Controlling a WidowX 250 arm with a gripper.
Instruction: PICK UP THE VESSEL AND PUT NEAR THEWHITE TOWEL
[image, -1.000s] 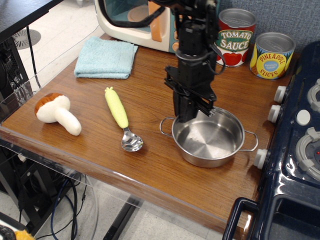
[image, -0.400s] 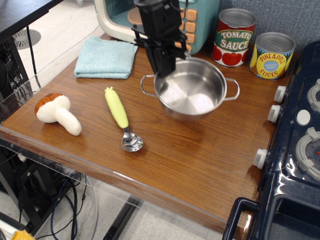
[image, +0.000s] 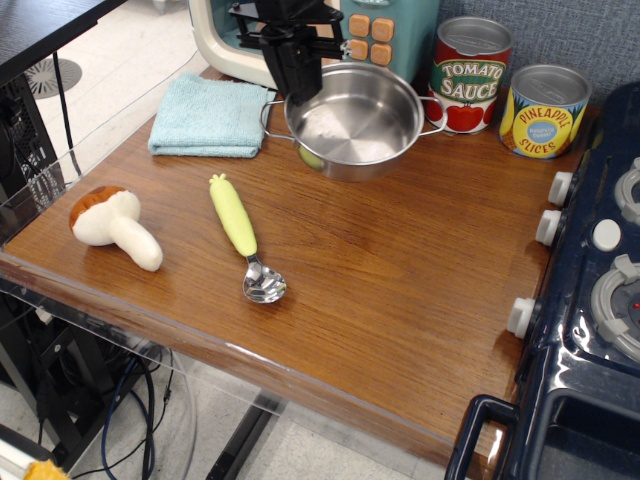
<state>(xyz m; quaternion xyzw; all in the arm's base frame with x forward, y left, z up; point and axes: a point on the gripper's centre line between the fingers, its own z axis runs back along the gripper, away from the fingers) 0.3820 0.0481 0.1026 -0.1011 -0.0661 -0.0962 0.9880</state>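
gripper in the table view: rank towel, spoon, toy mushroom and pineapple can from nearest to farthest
From the gripper:
1. towel, just to its left
2. spoon, toward the front
3. pineapple can and mushroom, opposite sides, too close to call

black hand (image: 297, 62) (boxy), dark brackets

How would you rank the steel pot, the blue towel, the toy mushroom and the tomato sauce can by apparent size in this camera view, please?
1. Steel pot
2. Blue towel, nearly alike, so unsure
3. Tomato sauce can
4. Toy mushroom
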